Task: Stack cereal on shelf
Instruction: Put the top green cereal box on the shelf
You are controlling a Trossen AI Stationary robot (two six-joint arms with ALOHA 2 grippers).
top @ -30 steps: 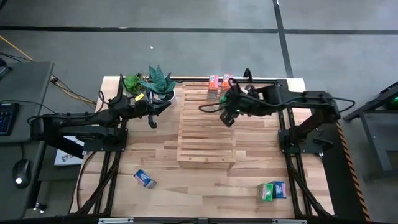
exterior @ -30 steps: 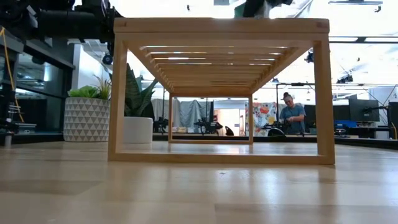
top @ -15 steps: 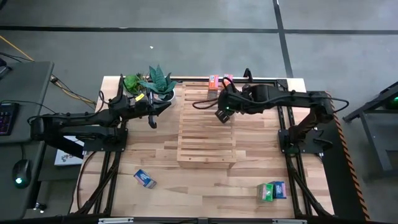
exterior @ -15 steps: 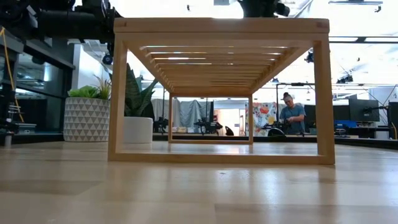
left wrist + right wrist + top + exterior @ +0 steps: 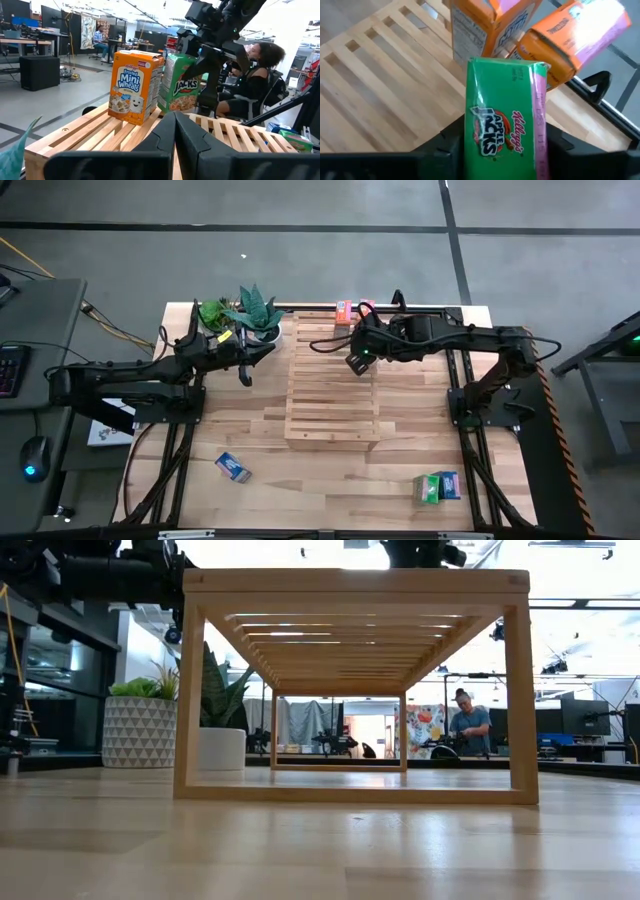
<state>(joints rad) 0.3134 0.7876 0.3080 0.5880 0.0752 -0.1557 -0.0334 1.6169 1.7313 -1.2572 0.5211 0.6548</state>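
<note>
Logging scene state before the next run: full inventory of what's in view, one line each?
Shelf: one, light wood, slatted, mid-table.
Orange cereal boxes: two, standing at the shelf's far end.
Green cereal box: one, Apple Jacks, standing on the shelf beside the orange ones.
Blue cereal box: one, lying on the table, near left.
Green and blue boxes: a pair, side by side, table near right.
Potted plants: two, green, far left corner.
People: one seated beyond the table, others farther off.
Left gripper: waiting left of the shelf.
Right gripper: over the shelf's far end, letting go of the green cereal box.
</note>
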